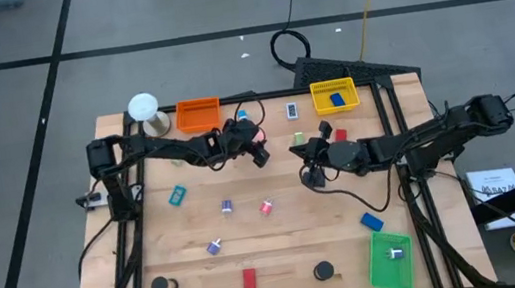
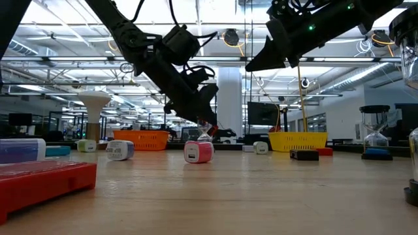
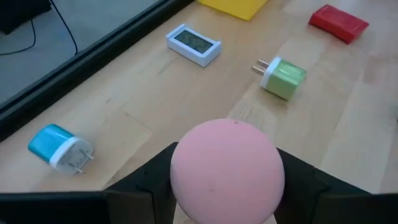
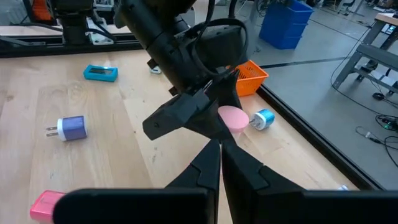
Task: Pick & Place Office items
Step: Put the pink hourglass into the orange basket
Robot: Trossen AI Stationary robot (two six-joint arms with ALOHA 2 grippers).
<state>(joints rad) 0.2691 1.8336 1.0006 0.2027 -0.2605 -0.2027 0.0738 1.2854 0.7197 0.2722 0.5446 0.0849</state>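
Upper centre of the high view, I see the left gripper [image 1: 261, 151] reached out over the worktop [image 1: 281, 242], just right of the orange tray [image 1: 198, 114]. Its fingers [image 3: 140, 186] pinch a pink round piece [image 3: 227, 169] between them; in the low view that gripper hangs just above the wood with the piece at its tip. Close beyond it lie a blue plug adapter [image 3: 60, 147], a green plug adapter [image 3: 283, 76], a small white display unit [image 3: 194, 44] and a red block [image 3: 338, 23].

Centre right of the high view, the right gripper [image 1: 314, 174] hovers with its fingers [image 4: 239, 168] pressed together and nothing between them.

Other office items are scattered across the lower half of the high view: a pink adapter [image 1: 266, 206], two purple adapters [image 1: 227, 206], a teal block [image 1: 177, 196], a blue block [image 1: 371, 220], a second red block [image 1: 249, 279] and two black discs [image 1: 324, 271]. A yellow tray [image 1: 334, 96] sits upper right, a green tray [image 1: 391, 260] lower right.
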